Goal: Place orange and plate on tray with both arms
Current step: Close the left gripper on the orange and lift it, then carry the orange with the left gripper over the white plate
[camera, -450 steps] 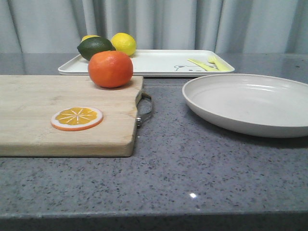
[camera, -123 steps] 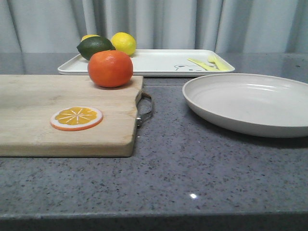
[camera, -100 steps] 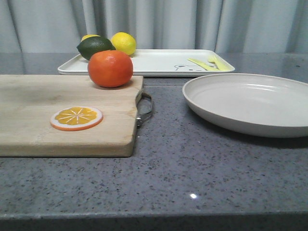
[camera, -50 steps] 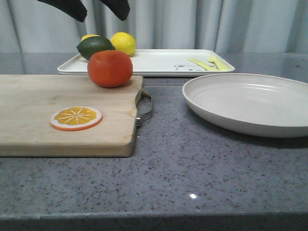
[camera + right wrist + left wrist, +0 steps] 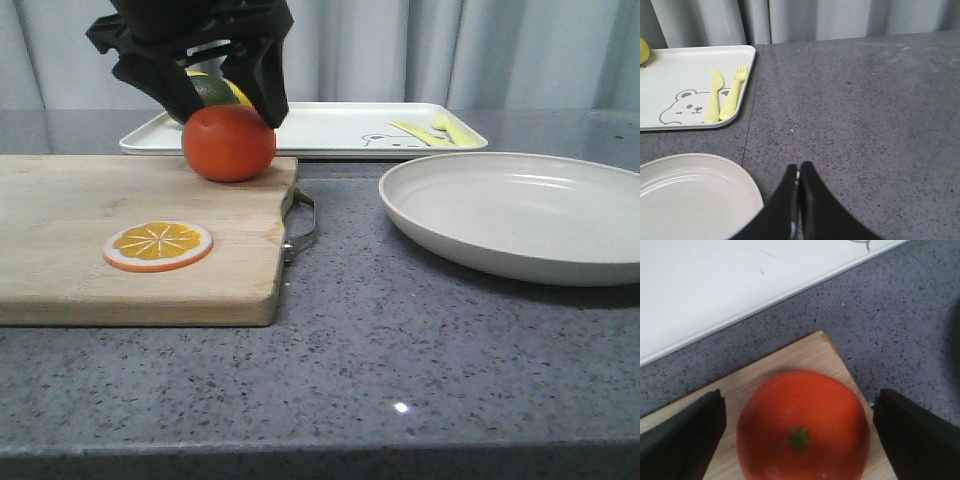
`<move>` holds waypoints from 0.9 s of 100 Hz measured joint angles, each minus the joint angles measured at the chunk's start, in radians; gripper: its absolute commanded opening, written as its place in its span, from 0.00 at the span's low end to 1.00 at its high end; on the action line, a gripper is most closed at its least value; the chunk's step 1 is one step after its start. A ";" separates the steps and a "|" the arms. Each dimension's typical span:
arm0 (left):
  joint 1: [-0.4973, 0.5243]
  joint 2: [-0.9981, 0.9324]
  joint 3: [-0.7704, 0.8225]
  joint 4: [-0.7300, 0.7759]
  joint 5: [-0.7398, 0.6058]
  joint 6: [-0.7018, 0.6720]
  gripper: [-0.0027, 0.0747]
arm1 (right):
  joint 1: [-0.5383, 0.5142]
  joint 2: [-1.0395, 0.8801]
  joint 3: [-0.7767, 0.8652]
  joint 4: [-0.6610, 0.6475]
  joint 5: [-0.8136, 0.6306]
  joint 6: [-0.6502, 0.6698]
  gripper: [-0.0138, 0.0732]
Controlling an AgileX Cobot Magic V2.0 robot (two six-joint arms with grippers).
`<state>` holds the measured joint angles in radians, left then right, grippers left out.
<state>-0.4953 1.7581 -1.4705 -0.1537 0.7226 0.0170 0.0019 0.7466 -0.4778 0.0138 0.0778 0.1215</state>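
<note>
Grey speckled countertop and pale curtains are framing the scene. Earlier the left gripper was only entering at the top edge of the front view; now it is descending over the orange, its jaws spread wide and straddling the fruit without yet touching it, as the left wrist view confirms. The orange is sitting unmoved at the far corner of the wooden cutting board, just short of the tray. The plate is resting on the counter to the right, untouched. The right gripper, fingers pressed together and holding nothing, is hovering beside the plate's rim. Judged from this, the grasp of the orange is imminent, while neither object has reached the tray.
</note>
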 measured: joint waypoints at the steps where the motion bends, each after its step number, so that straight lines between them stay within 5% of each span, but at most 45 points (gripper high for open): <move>1: 0.000 0.002 0.000 0.000 0.000 0.000 0.78 | 0.000 0.000 0.000 0.000 0.000 0.000 0.09; 20: 0.000 0.004 0.000 0.000 0.004 0.000 0.74 | 0.000 0.000 0.000 0.000 0.000 0.000 0.09; 60: 0.000 0.004 -0.002 0.000 0.005 0.000 0.42 | 0.000 0.000 0.000 0.000 0.000 0.000 0.09; 90: -0.065 0.006 -0.079 -0.028 0.012 0.014 0.40 | 0.000 0.000 0.000 0.000 0.000 0.000 0.09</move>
<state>-0.5608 1.7640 -1.5498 -0.1813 0.7347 0.0305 0.0019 0.7466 -0.4778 0.0138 0.0778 0.1215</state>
